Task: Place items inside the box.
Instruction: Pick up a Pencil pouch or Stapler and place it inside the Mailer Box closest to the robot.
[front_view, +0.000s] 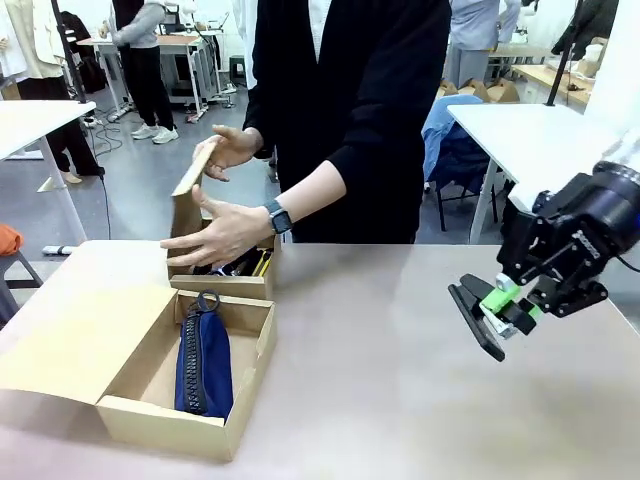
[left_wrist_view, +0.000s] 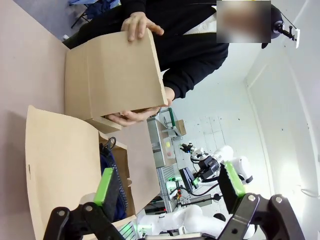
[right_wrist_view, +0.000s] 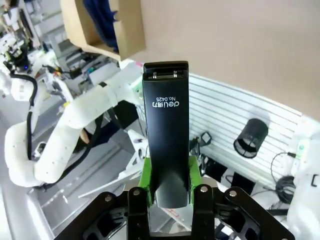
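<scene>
Over on the right, the right gripper (front_view: 508, 302) hangs above the bare table (front_view: 400, 400) with its green pads pinched on a black stapler (front_view: 474, 322) – it has it by one end, and the long body slopes down towards the middle of the table. From that arm's own wrist camera the stapler (right_wrist_view: 165, 125) stands straight up out of the clamped jaws, white print across its face.

The left gripper (left_wrist_view: 167, 172) is spread wide with nothing between its pads.

Two cardboard boxes sit on the left side of the table, touching. The near box (front_view: 165, 425) lies open, lid folded flat to its side, and a navy pouch (front_view: 203, 362) lies lengthwise inside it. The far box (front_view: 225, 285) is in the person's care – both hands hold the lid flap (front_view: 193, 170) up, one at each side. Something black and something yellow show inside it, too small to make out
</scene>
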